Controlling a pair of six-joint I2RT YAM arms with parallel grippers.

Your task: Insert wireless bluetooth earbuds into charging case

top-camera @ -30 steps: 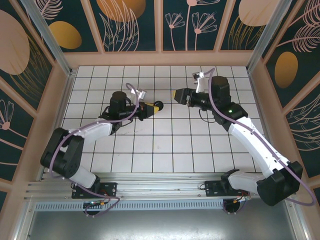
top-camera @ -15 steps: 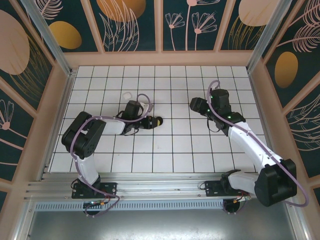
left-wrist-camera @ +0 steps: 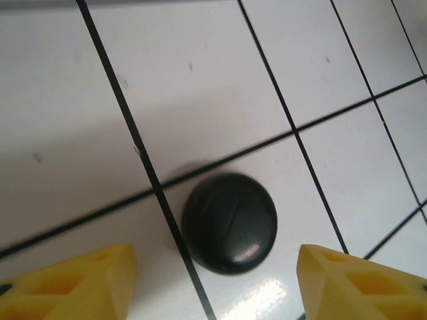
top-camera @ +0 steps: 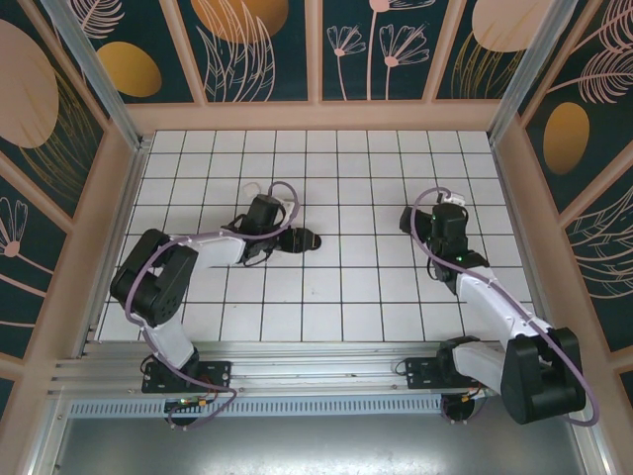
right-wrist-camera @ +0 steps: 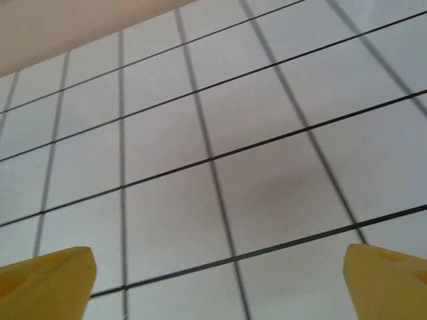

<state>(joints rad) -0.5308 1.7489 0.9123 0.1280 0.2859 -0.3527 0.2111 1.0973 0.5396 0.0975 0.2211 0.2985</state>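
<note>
Black and closed, your charging case (left-wrist-camera: 229,222) lies on the white tiles (left-wrist-camera: 200,80) just ahead of the left gripper (left-wrist-camera: 215,267), whose yellow fingers (left-wrist-camera: 73,287) stand spread (not touching it). Your right gripper (right-wrist-camera: 219,267) is spread wide too, above the tiles.

No writing, label, brand, number or sign can be read in any of the views. The round black case (left-wrist-camera: 230,223), at the lower middle of the left wrist view, bears only a faint curved line on its glossy top, no lettering. The wall panels (top-camera: 257,45) along the upper edge of the top view carry drawn leaves, flowers and orange ovals, with no letters.
</note>
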